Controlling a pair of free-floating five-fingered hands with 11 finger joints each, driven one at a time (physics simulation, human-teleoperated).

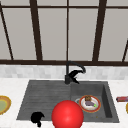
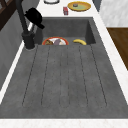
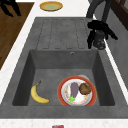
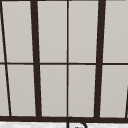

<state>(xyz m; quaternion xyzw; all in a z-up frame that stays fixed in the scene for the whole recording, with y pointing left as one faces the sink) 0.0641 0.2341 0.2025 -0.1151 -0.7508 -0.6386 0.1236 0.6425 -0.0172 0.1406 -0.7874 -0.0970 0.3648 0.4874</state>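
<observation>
glossy red sphere up front, right hand beyond, fingers loosely spread beside curved black faucet.

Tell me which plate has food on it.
The red-rimmed plate in the sink basin, carrying an eggplant and a brown lump. The yellow plate on the counter holds nothing.

Both hands are black: the left hand at lower left, the right hand at centre by the black faucet. The sink is dark grey with ribbed lines. The plate is white, red-rimmed. The banana is yellow.
</observation>
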